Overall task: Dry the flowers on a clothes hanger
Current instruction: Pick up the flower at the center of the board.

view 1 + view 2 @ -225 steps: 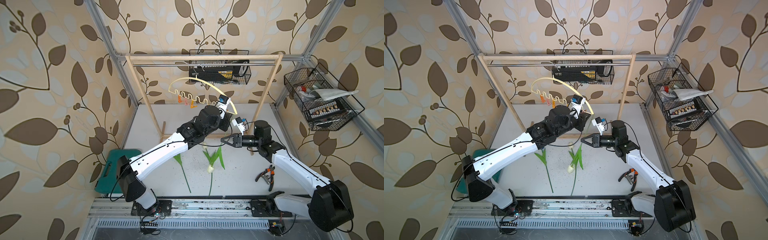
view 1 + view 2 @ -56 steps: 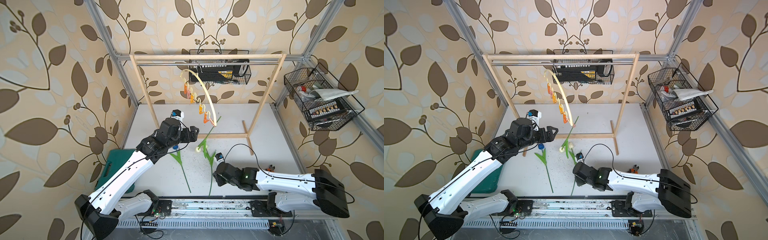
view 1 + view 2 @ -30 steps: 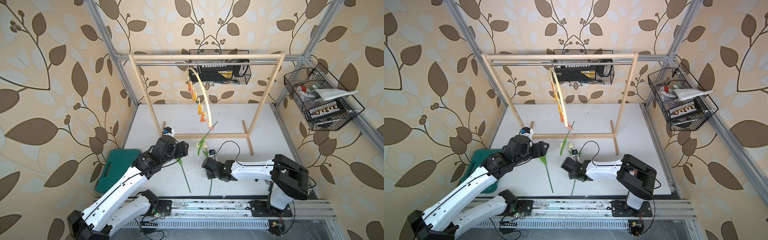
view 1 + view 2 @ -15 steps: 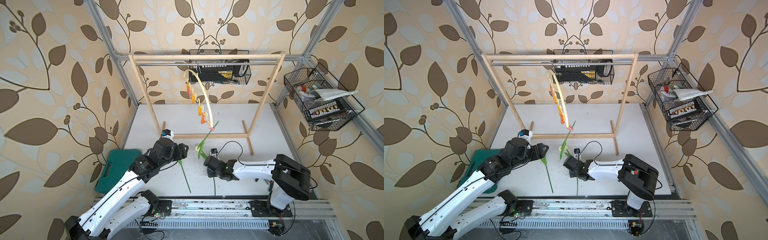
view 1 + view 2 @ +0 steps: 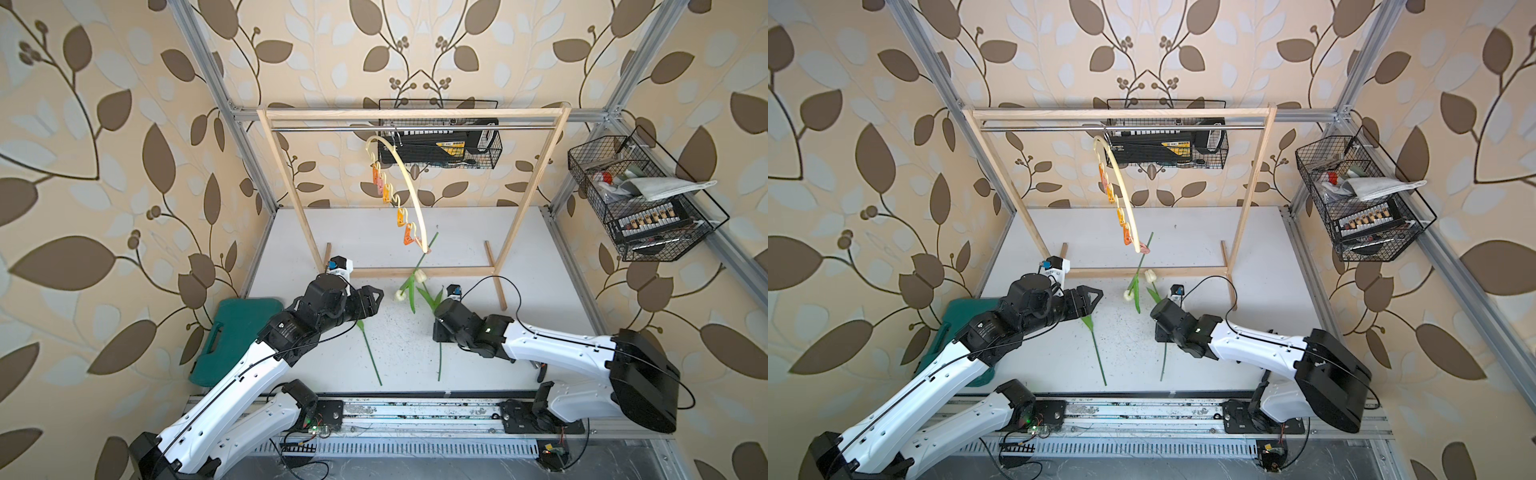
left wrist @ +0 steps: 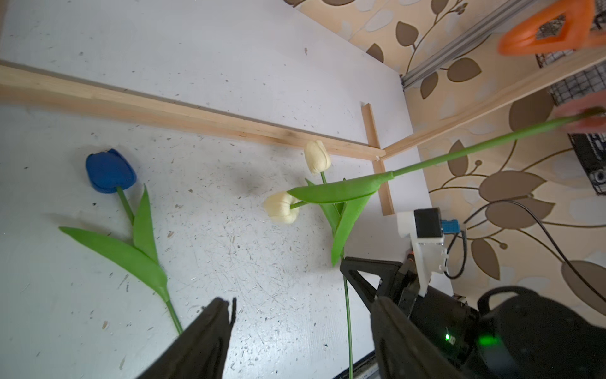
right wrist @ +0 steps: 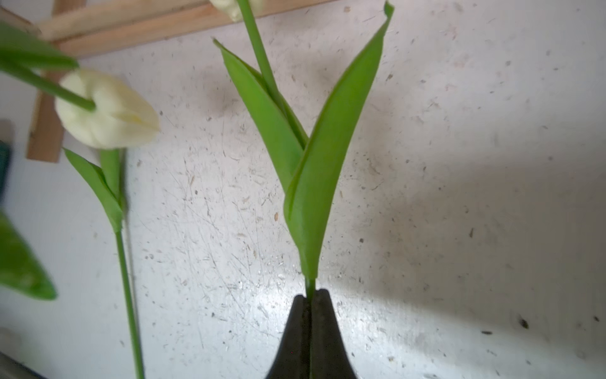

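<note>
The task is standing roughly a third done: the clothes hanger (image 5: pixel 409 195) is hanging by its hook from the rack's metal rod (image 5: pixel 415 129), and one cream tulip (image 6: pixel 282 208) is already dangling head-down from it, its stem end sitting in the pink clip (image 5: pixel 1144 248) at the hanger's lowest tip. The orange clips (image 5: pixel 401 216) further up the wavy bar are hanging empty. The right gripper (image 7: pixel 310 297) is working on the next flower, its jaws pinching tight on the thin stem of the second cream tulip (image 7: pixel 314 197) just below the leaves; that tulip's head is pointing toward the rack's wooden base bar, and whether it is resting on the table (image 5: pixel 374 241) or riding just above it is hard to judge from these views. The blue tulip (image 6: pixel 110 170) is lying flat on the table, untouched, partly hidden under the left arm in both top views. The left gripper (image 6: pixel 301 300) is hovering above the table between the blue tulip and the cream ones, its fingers spread wide and holding nothing. Two flowers are waiting to be clipped up.
</note>
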You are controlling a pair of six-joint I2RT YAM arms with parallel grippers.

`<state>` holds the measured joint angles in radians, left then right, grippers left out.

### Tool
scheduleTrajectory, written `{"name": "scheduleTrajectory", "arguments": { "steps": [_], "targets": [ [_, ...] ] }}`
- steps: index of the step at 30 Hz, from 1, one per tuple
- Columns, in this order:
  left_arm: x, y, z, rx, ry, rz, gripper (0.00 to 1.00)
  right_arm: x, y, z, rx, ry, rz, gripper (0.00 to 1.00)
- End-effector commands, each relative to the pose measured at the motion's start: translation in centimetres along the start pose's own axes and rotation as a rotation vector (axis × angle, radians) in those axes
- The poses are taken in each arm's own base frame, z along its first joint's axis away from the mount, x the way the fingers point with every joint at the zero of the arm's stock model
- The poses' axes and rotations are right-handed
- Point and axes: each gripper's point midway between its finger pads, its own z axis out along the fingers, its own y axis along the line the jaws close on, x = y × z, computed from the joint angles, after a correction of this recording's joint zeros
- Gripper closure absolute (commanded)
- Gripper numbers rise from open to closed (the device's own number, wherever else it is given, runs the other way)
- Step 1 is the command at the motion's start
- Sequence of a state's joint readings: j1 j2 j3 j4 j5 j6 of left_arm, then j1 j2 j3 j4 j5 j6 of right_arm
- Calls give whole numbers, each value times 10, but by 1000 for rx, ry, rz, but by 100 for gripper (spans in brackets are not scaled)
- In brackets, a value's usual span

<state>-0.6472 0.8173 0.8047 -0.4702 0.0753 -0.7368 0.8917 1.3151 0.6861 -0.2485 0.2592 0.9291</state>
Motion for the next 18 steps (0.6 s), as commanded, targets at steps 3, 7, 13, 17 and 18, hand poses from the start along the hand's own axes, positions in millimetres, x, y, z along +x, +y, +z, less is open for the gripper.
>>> {"name": "scheduleTrajectory", "arguments": {
  "steps": [3,7,13,17,18],
  "targets": [
    [10,-47,0,260,31,139,30,-6,-14,-11,-141,42,276,100],
    [31,-73,-7,387,71,243,30,-26,-16,-27,-241,2,486,100],
    [65,-106,-2,474,180,348,30,-61,1,-54,-351,-71,634,100],
    [79,-111,7,453,218,376,30,-74,6,-66,-377,-105,669,100],
    [81,-112,10,456,223,372,30,-76,7,-69,-385,-109,676,100]
  ]
}}
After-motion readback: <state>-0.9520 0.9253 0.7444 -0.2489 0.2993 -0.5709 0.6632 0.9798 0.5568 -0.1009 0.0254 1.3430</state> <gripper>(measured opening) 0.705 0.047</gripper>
